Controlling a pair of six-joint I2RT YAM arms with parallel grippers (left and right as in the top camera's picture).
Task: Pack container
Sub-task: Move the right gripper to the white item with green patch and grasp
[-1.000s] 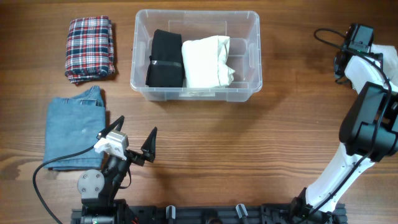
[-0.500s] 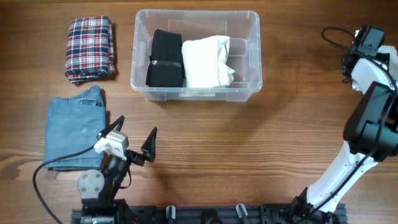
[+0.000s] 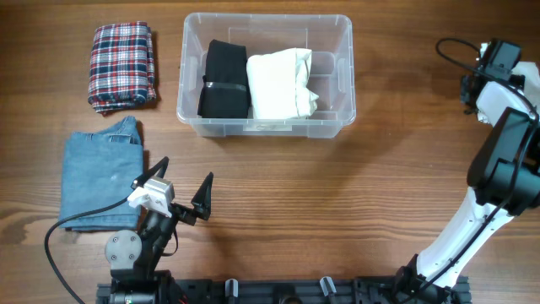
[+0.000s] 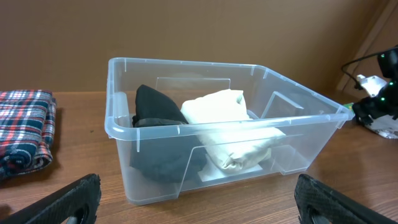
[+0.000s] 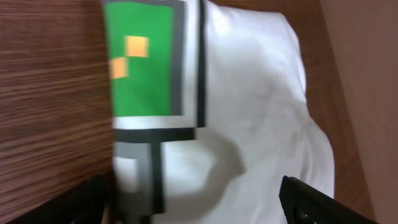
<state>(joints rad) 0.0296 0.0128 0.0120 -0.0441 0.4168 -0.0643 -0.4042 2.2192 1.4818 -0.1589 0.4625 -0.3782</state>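
Right gripper [image 5: 194, 200] farther right (over cloth [image 5: 261, 124])

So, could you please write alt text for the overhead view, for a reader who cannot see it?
A clear rectangular plastic container on a wooden table holds a folded black garment beside a folded white garment. A red plaid folded cloth and a folded blue denim garment lie to its left, outside it.

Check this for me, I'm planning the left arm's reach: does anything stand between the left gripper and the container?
Nothing visible does. Only bare table lies between the open left gripper and the container; the folded jeans lie off to the side.
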